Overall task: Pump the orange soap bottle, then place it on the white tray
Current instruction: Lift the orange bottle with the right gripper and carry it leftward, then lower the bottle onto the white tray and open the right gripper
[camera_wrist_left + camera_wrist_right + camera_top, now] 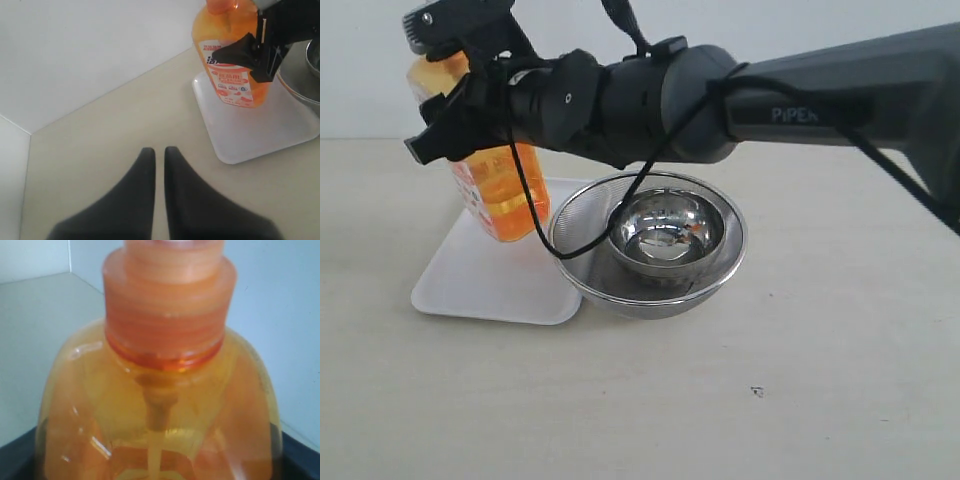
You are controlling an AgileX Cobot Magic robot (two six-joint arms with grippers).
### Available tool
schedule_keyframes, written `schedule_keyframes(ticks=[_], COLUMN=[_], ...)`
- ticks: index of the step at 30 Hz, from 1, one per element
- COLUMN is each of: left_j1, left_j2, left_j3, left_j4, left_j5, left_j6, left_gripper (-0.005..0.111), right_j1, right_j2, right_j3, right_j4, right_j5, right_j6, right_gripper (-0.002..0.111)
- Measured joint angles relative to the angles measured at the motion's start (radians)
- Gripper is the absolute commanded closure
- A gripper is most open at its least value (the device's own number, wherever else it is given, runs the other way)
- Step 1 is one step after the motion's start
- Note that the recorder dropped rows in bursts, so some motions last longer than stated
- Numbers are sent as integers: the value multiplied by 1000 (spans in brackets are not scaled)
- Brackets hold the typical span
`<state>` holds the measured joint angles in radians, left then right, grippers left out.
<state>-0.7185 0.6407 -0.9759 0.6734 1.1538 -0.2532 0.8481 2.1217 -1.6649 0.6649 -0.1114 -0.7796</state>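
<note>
Right gripper [438, 88] pinching orange soap bottle [505, 190] over white tray [490, 285]; left gripper [159, 151] pressed together, empty. Only exterior view clearly shows steel bowl [667, 235] inside strainer [582, 250].

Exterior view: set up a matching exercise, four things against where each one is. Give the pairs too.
Things:
1. bottle
2. tray
3. bowl
4. strainer

Places:
A. inside the strainer
B. in the right pincer
C. under the bottle
D. beside the tray, around the bowl

Pairs: 1-B, 2-C, 3-A, 4-D
</note>
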Motion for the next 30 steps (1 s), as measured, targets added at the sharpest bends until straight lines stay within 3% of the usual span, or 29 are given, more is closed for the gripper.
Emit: schedule_keyframes(ticks=[7, 9, 13, 16, 19, 30], left_j1=[0, 0, 0, 0, 0, 0], left_j2=[0, 0, 0, 0, 0, 0], left_j3=[51, 53, 53, 53, 53, 53], left_j4=[0, 0, 0, 0, 0, 0], left_j5=[-51, -63, -71, -73, -73, -74], left_j6=[-11, -16, -26, -26, -29, -32], left_gripper=[102, 102, 102, 102, 102, 102], right_j1=[0, 0, 0, 0, 0, 0], right_j2=[75, 75, 75, 75, 75, 69], right_j3=[-2, -7, -7, -7, -9, -18], right_j4=[0, 0, -1, -1, -2, -3], right_j5=[-5, -14, -15, -20, -33, -71], right_j6=[23, 23, 50, 114, 154, 178], right_gripper=[107, 93, 52, 38, 34, 34])
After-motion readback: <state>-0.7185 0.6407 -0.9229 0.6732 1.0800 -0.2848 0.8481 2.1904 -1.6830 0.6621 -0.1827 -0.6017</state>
